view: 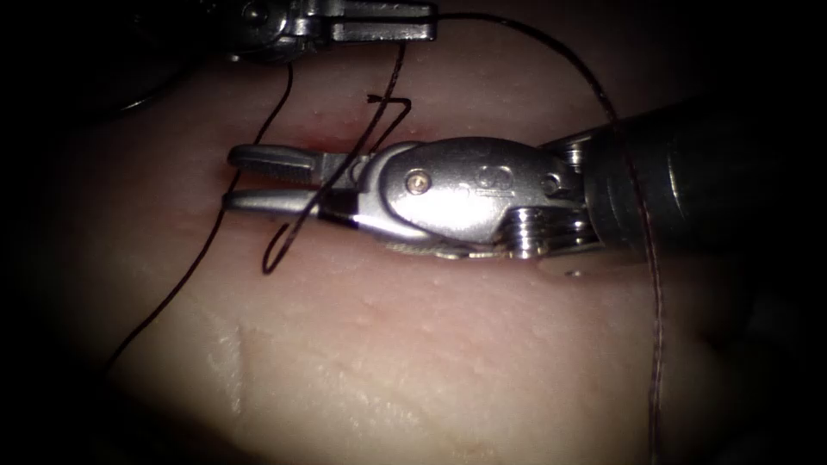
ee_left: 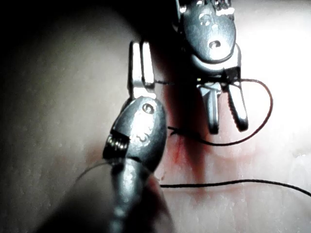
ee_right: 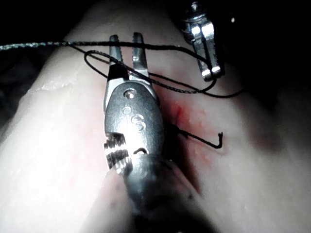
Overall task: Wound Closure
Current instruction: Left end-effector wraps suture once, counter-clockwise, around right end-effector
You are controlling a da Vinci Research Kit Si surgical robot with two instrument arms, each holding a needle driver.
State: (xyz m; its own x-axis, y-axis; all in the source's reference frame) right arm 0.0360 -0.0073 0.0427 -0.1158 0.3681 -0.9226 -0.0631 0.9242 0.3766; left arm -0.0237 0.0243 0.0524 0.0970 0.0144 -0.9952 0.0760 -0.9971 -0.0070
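My right tool lies across the tissue, its tips pointing left over the reddened cut. Its jaws stand open, and thread crosses between and over them without being gripped. The same open jaws have dark strands lying across them in the right wrist view. At the top, my left tool is shut on the thread, which leaves its tip and curves down past the right shaft. A short stiff thread tail sticks up beside the cut. I see no needle.
A thread loop lies on the tissue below the right jaws, and one strand trails to the lower left. Red fluid stains the cut. The left tool and right tool sit close together.
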